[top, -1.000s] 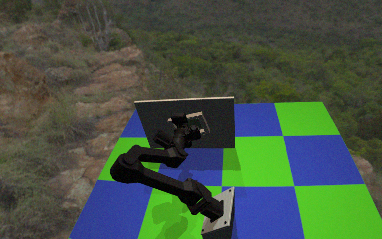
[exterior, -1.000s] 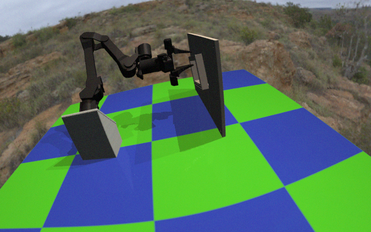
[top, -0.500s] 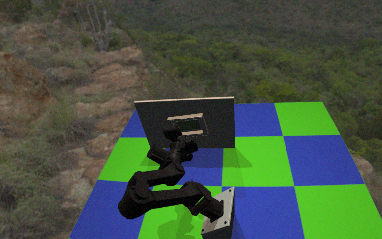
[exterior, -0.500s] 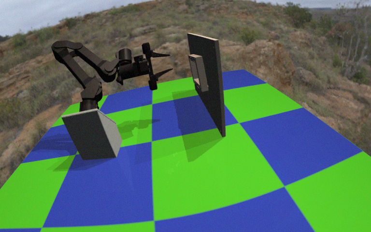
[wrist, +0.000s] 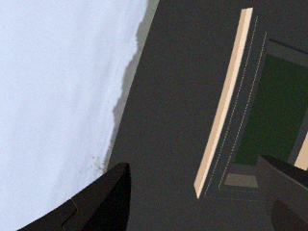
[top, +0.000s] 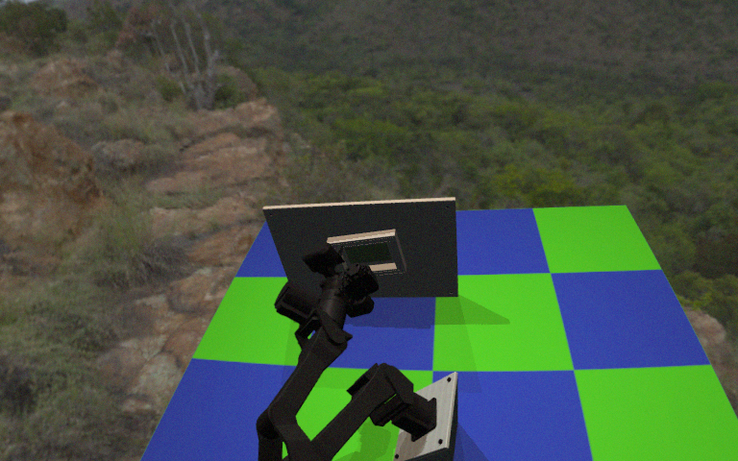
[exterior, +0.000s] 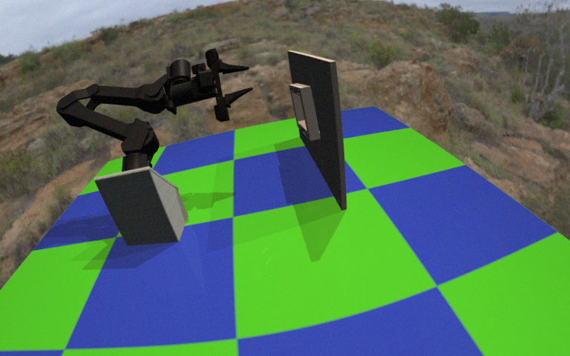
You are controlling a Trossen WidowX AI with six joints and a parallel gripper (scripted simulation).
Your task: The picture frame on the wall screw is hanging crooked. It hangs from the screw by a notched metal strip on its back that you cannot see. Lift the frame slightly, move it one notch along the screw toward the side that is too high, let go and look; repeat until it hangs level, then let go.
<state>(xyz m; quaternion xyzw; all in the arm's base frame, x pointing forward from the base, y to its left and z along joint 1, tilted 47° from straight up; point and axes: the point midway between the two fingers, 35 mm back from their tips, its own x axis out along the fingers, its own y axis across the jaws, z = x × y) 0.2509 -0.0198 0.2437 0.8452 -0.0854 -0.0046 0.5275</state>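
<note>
Before dark wall panel [exterior: 325, 125], open gripper [exterior: 239, 79] well apart from seemingly tilted frame [exterior: 306, 111]

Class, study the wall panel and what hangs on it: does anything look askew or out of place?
Yes. The picture frame on the dark wall panel hangs tilted: in the top view its left end sits lower than its right. The gripper is open and clear of it.

A black arm [exterior: 109, 97] over a blue-and-green checkered floor [exterior: 294, 268]; a tan-edged, green-centred picture frame [top: 365, 236] on a dark panel [top: 305, 228].
</note>
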